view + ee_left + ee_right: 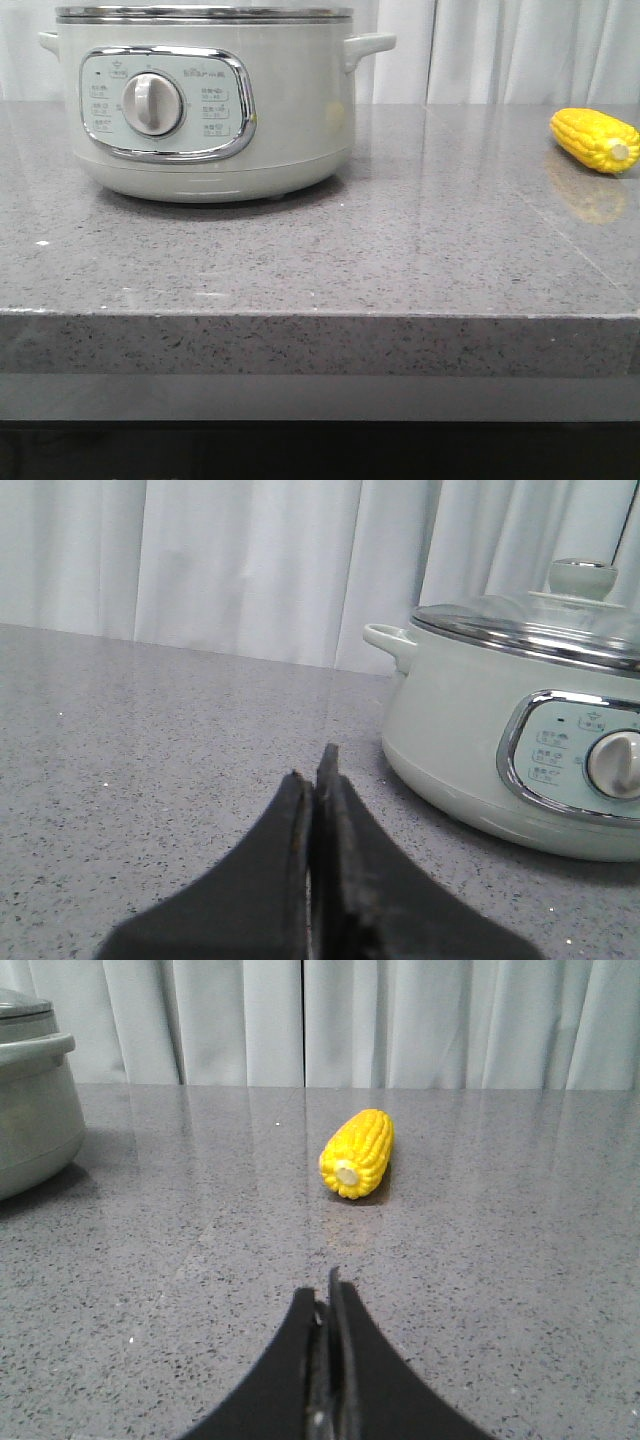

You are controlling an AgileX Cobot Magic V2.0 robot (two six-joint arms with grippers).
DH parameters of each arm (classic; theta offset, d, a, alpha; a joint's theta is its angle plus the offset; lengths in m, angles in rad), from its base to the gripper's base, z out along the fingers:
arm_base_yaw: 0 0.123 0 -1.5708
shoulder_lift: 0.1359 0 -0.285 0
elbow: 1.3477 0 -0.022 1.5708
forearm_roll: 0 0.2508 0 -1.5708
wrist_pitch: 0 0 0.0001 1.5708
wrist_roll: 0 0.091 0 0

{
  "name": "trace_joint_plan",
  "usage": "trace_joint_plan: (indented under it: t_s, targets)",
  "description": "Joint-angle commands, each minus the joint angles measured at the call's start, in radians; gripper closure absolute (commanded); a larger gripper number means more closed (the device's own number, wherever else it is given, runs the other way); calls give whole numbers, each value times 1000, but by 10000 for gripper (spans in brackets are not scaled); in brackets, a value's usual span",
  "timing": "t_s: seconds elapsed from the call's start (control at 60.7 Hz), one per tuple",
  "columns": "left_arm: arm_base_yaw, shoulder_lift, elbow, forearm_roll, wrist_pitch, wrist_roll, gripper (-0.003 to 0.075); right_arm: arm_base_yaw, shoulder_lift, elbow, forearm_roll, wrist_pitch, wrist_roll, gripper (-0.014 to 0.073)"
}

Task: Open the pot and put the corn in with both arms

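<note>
The pale grey-green pot (210,100) stands at the table's back left, its dial panel facing me. In the left wrist view the pot (480,730) carries a glass lid (540,620) with a pale knob (583,577). The yellow corn (595,139) lies on its side at the far right. My left gripper (318,770) is shut and empty, low over the table, apart from the pot's handle side. My right gripper (325,1295) is shut and empty, pointing at the corn (358,1152), whose pale stub end faces it. Neither gripper shows in the front view.
The speckled grey stone table (400,260) ends in a front edge close to the camera. White curtains (400,1020) hang behind it. The pot's side (30,1110) shows at one edge of the right wrist view, well apart from the corn.
</note>
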Motion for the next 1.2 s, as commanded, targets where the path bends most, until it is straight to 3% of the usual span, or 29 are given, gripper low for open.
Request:
trace_joint_plan:
  t_s: [0.0, 0.808, 0.973, 1.187]
  targets:
    - [-5, -15, 13, -2, -82, -3, 741, -7, -22, -11, -2, -85, -7, 713]
    - [-5, -15, -7, 26, -106, -3, 741, -7, -22, -31, -2, -119, -7, 713]
    - [-5, -8, -123, 24, -46, -3, 741, -7, -18, -158, -2, 12, -7, 713]
    - [-5, 94, -409, 31, 205, -3, 741, -7, 90, -411, -4, 183, -7, 713]
